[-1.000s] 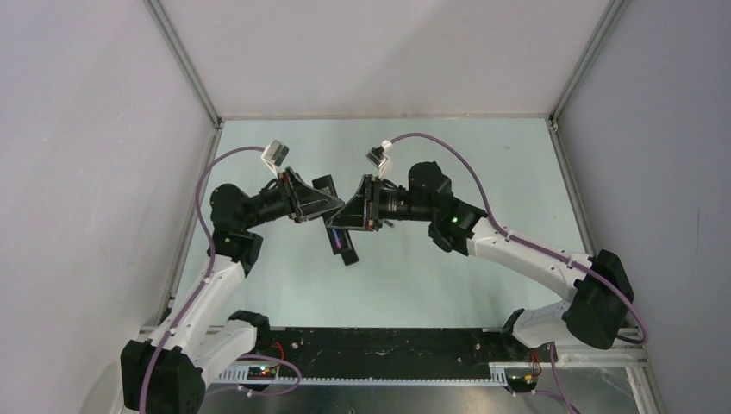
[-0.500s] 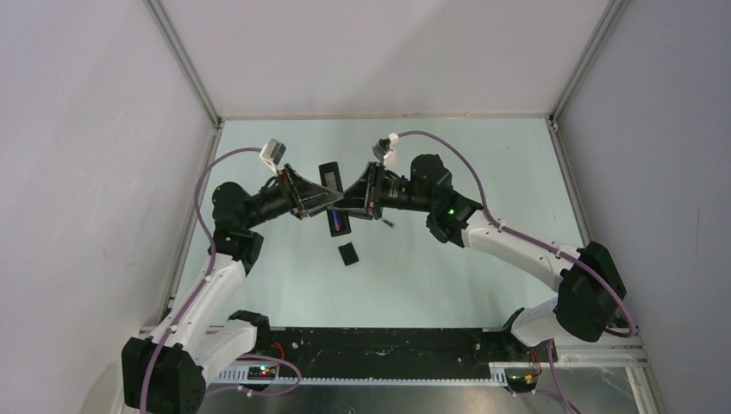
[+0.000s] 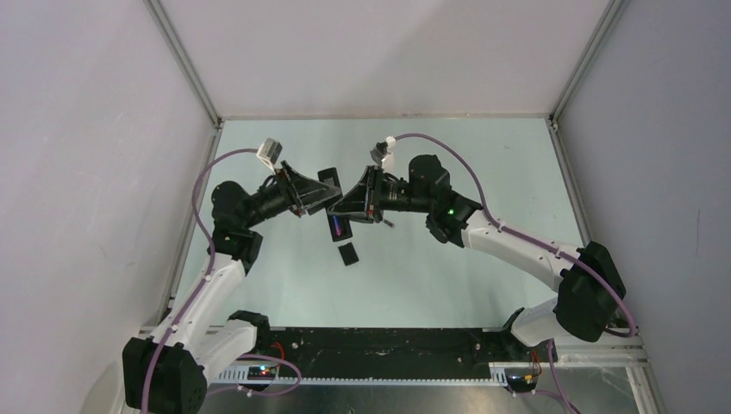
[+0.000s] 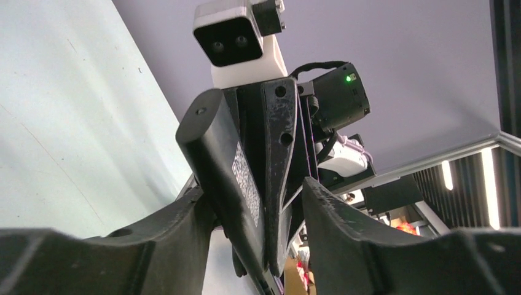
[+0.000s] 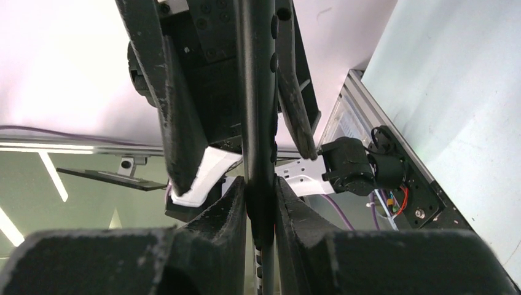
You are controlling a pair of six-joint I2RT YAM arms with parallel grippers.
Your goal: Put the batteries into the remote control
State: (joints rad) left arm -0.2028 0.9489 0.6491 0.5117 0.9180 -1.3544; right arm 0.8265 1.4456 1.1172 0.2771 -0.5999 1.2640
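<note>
Right wrist view: right end effector is pressed onto the remote control, seen edge-on as a thin black bar. Both pads clamp its flat sides, and the bar runs straight up and away from the pinch.

Farther along the bar, the left end effector faces the right one. Its two fingers are spread, one on each side of the remote, with daylight showing between the bar and the right-hand finger.

Left wrist view: same spread. The remote stands between the left fingers, with a small printed label on its near face. The finger on the left of this view lies close against the bar's edge; contact cannot be confirmed. The other finger is apart.

Top external view: the two end effectors meet nose to nose above the bench. The remote's lower end sticks out beneath them, and a blue-purple battery is visible in its recess. Second battery: cannot tell. A small black cover plate lies flat on the bench just beyond that end, apart from it.
</note>
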